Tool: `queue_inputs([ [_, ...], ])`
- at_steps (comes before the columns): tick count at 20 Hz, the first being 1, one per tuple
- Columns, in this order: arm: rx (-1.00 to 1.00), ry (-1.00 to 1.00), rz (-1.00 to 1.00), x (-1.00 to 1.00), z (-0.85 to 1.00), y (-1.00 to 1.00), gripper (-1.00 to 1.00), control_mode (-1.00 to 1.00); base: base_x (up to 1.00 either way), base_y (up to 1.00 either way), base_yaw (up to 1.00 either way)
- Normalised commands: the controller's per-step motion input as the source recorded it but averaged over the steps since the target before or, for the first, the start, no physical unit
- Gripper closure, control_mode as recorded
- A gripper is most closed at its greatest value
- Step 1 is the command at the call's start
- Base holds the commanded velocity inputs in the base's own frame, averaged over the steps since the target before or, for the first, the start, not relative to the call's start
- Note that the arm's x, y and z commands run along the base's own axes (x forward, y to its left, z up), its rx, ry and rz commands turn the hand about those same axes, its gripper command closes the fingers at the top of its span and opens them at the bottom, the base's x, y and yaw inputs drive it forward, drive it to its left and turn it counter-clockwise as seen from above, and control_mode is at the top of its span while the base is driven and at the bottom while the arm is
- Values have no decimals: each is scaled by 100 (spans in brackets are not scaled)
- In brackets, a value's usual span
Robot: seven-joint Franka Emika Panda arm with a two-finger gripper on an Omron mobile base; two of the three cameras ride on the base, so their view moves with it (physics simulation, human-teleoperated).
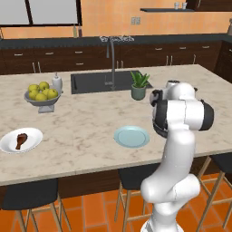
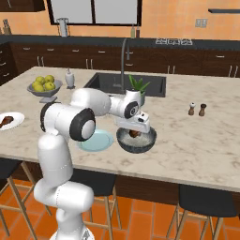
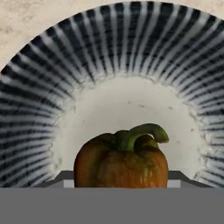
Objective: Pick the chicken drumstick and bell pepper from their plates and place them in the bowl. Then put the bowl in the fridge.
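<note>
While my claw (image 2: pixel 135 133) grips the lobed, glossy bell pepper (image 3: pixel 121 161) over the ribbed, striped bowl (image 2: pixel 136 140), its fingertips show on both sides of it.

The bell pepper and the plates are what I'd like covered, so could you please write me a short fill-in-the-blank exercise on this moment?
1. The gripper holds the bell pepper directly over the ____.
2. The chicken drumstick lies on the ____ plate.
3. The pale blue plate has ____ on it.
4. The pedestal bowl near the sink holds yellow-green ____.

Missing words: bowl; white; nothing; fruit
</note>
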Motion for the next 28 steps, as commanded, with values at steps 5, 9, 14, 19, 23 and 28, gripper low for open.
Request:
queue_inputs([
  [5,0,2,0,40,-55,-10,100,-100,0,0,0],
  [9,0,3,0,29,-42,-8,100,-100,0,0,0],
  [14,0,0,0,-22,-5,0,-100,-100,0,0,0],
  [19,0,-4,0,-34,2,5,-100,-100,0,0,0],
  [23,-2,-11,0,-79,22,14,-100,-100,0,0,0],
  [28,-3,-11,0,-97,49,35,-100,-100,0,0,0],
])
